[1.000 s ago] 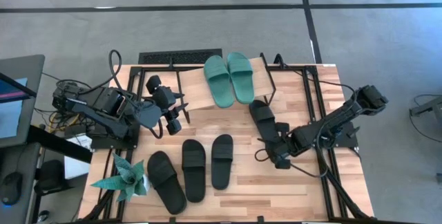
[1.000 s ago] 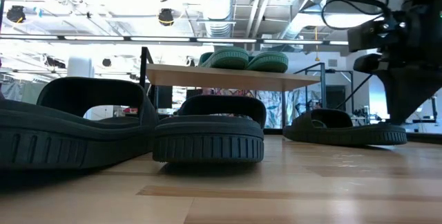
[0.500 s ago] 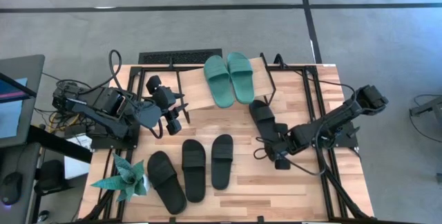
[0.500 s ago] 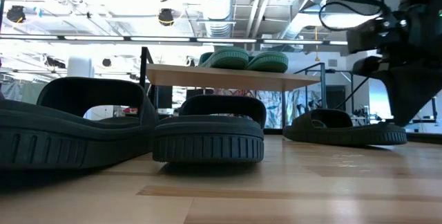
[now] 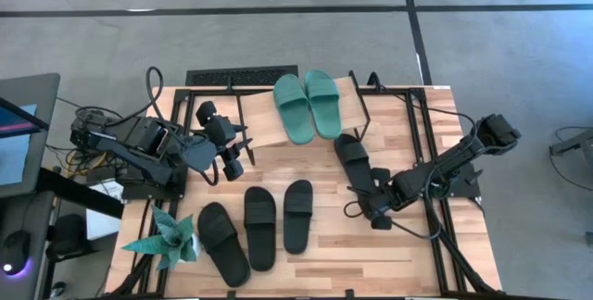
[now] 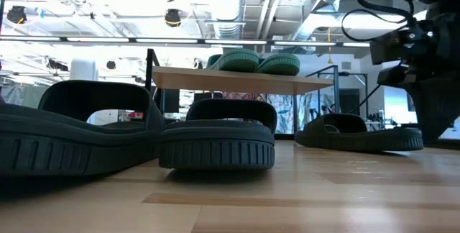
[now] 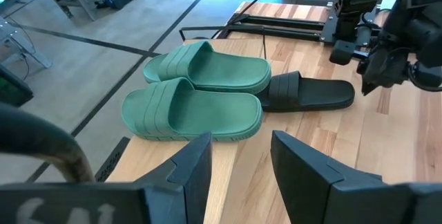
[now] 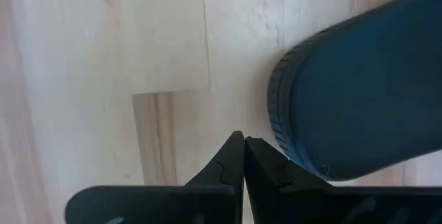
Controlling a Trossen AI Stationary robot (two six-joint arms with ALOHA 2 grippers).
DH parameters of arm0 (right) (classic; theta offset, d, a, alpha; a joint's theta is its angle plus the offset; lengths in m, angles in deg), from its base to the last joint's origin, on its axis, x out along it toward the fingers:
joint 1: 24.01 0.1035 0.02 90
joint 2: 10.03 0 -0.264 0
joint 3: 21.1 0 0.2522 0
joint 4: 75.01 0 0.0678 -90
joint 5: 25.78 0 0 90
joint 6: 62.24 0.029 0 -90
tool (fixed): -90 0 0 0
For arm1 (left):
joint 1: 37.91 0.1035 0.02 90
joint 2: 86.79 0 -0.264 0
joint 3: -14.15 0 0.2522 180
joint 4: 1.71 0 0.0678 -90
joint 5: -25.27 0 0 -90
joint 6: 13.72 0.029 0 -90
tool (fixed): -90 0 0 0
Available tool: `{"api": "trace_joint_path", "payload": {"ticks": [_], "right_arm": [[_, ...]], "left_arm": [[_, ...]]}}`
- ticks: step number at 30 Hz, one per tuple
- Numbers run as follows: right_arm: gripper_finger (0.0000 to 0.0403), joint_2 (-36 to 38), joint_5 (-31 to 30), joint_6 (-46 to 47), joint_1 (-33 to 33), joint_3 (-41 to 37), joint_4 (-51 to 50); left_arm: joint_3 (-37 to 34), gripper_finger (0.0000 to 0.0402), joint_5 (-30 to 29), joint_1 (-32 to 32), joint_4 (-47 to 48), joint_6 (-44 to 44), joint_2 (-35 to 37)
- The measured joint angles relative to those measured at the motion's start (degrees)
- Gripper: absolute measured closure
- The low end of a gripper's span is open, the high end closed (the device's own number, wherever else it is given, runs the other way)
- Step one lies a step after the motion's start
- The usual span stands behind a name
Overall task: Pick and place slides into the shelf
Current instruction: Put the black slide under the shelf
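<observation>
Two green slides sit side by side on the slanted wood top of the shelf, at the far side of the table. Four black slides lie on the table. Three of them are in a row near the front: one next to the paper plant, one in the middle, and one on the right. The fourth black slide lies by itself in front of the shelf's right end, just beside the right gripper. The right gripper is low over the wood with its two fingers pressed tight together, and it holds nothing. From its wrist camera, the rounded end of the lone black slide is very close to the finger tips but not between them. The left gripper hangs by the left end of the shelf. Its fingers are spread apart with nothing between them. From its wrist camera, the green slides lie ahead on the shelf, and the lone black slide lies past them.
</observation>
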Motion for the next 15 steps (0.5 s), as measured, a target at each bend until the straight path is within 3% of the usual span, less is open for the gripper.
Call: {"api": "trace_joint_path", "payload": {"ticks": [15], "right_arm": [[0.0403, 0.0, -2.5, -5.6, -6.9, -0.7, 2.1]], "left_arm": [[0.0, 0.0262, 0.0, 0.0, 0.0, -0.6, 0.0]]}}
